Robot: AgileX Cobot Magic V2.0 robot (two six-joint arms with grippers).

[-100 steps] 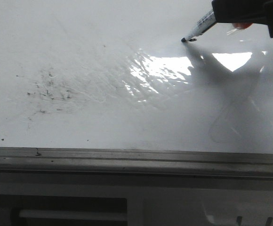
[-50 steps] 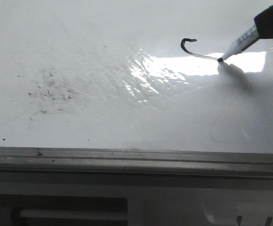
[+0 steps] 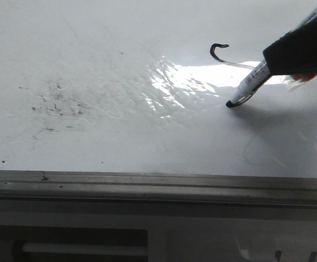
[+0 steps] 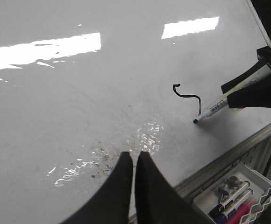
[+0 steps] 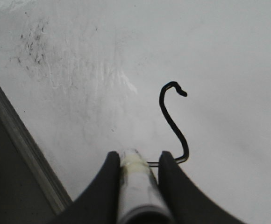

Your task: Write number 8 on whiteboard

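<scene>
Gripped in the right gripper (image 5: 137,161): a whiteboard marker (image 3: 250,85), pinched between two black fingers (image 5: 108,175) and slanted down toward the lower left of the front view, tip touching the whiteboard (image 3: 120,33). Drawn so far of the number 8 (image 3: 229,71): only an S-like stroke (no closed loop), hooked at the top in the upper right of the front view, thinning across a bright glare patch, then curling under the marker tip just below and left of the gripper. Seen in the right wrist view as a thin black line running from a small hook down to the fingers.

Left gripper (image 4: 134,161) held apart over the board's near part, its dark tapered fingers pressed nearly together on nothing.

Board glossy white, flat, faintly scratched, with wavy reflections at centre; a scatter of black smudge specks (image 3: 57,103) at left of the front view. Grey metal edge rail (image 3: 158,185) ridged along the bottom. White plastic tray (image 4: 238,198) of markers at lower right of the left wrist view.
</scene>
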